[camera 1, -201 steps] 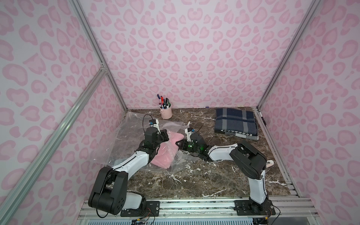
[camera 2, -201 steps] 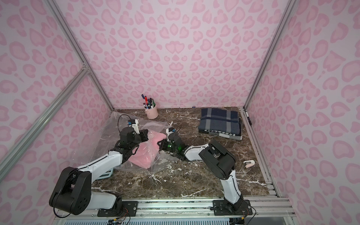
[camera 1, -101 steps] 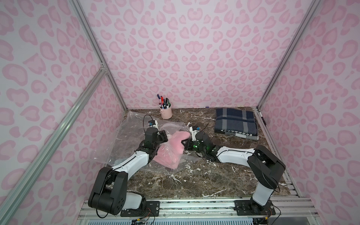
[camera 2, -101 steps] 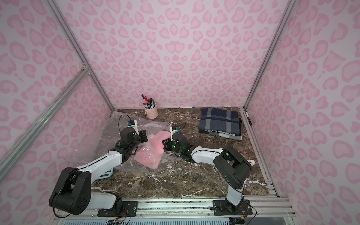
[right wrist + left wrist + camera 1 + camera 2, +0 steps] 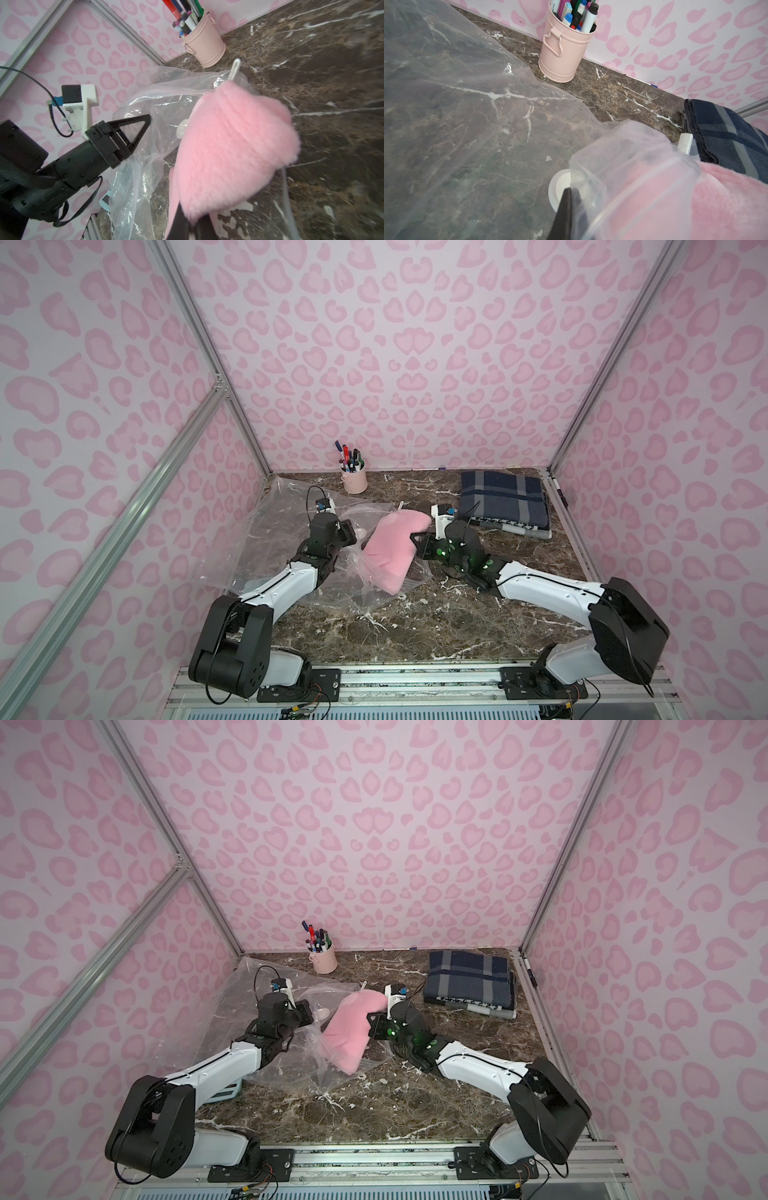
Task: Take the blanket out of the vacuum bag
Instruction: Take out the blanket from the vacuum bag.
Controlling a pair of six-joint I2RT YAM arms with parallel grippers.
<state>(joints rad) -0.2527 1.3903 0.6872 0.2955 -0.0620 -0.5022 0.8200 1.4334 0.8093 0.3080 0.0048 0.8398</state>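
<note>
Extraction step. My right pincer (image 5: 415,537) grips the blanket (image 5: 392,551), mid-table and partly out of the bag (image 5: 351,585). My left pincer (image 5: 353,533) pinches the bag at 9 o'clock. Next, I judge: pull toward 3 o'clock.

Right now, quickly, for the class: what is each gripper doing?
Left gripper: shut, pinching the clear plastic of the vacuum bag.
Right gripper: shut on the pink blanket.

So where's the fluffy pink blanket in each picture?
Top view: fluffy pink blanket mid-table, between the arms.
Top view: blanket, same spot.
Left wrist: blanket partly inside clear plastic vacuum bag.
Right wrist: blanket close up, pinched by right tool.
Shared landmark: pale pink metal pen bucket.
</note>
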